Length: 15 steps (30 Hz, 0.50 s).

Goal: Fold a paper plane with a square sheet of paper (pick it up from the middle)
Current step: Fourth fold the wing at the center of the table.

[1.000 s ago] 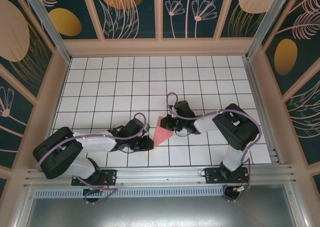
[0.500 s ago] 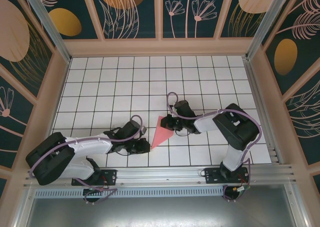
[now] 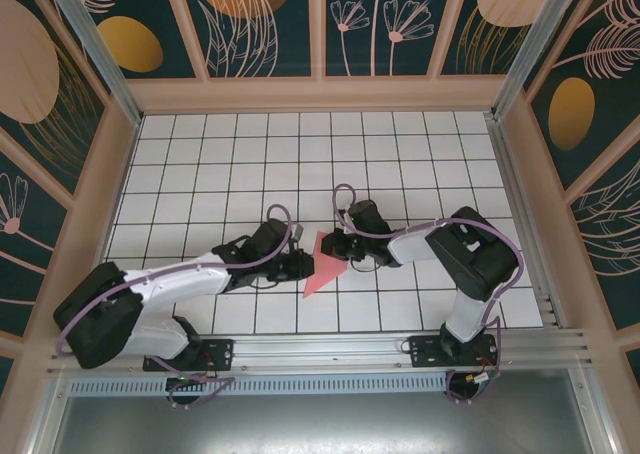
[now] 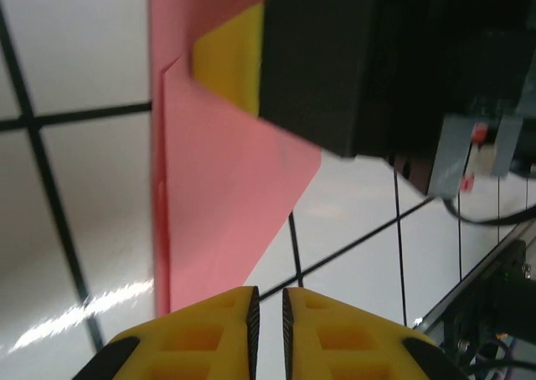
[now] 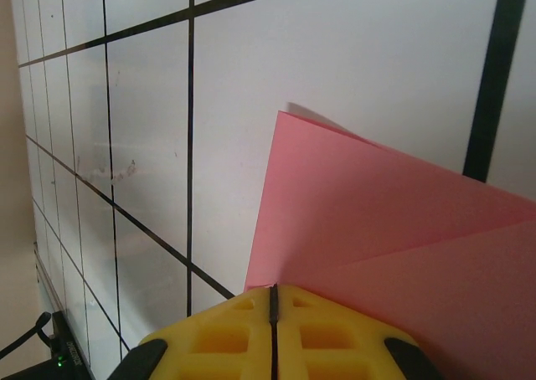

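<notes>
The square sheet of paper (image 3: 320, 266) is a pink folded triangle lying on the white grid table, its point toward the front. My right gripper (image 3: 337, 246) rests shut on its upper right edge. In the right wrist view the paper (image 5: 377, 229) lies under the closed fingertips of the right gripper (image 5: 273, 292). My left gripper (image 3: 303, 265) hovers at the paper's left edge. In the left wrist view, the left gripper (image 4: 270, 300) is almost shut, with a thin slit and nothing in it. The paper (image 4: 226, 196) lies just ahead and to the left, under the right gripper's yellow finger (image 4: 230, 58).
The white tiled table (image 3: 250, 164) stretches back to patterned walls on three sides. An aluminium rail (image 3: 320, 349) with both arm bases runs along the front edge. Both forearms lie low across the front rows of tiles.
My left arm has lifted its gripper and moved it a little toward the back, by the paper's left edge. The right gripper has kept its place.
</notes>
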### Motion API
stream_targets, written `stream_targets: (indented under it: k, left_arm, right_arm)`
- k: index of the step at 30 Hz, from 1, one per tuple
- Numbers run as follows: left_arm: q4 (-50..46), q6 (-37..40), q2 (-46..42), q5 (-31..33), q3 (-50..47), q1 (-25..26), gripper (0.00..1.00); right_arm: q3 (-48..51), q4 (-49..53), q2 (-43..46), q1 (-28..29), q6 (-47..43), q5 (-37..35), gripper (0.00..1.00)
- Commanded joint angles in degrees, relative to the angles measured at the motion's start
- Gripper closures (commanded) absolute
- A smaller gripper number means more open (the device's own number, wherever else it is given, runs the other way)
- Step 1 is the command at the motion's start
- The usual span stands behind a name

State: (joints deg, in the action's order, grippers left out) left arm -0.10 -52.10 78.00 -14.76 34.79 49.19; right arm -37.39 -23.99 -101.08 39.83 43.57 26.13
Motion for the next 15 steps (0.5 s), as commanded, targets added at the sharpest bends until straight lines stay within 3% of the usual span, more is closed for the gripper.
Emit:
stream_targets:
  k: [1, 15]
  left_arm:
    - [3.4, 1.1, 5.1, 0.4, 1.9, 0.3, 0.84]
    - [3.7, 2.2, 13.9, -1.0, -1.5, 0.4, 0.86]
  right_arm:
    - [-0.1, 5.5, -0.5, -1.3, -2.4, -3.8, 0.91]
    - [0.2, 8.1, 9.3, -0.9, -1.5, -2.9, 0.86]
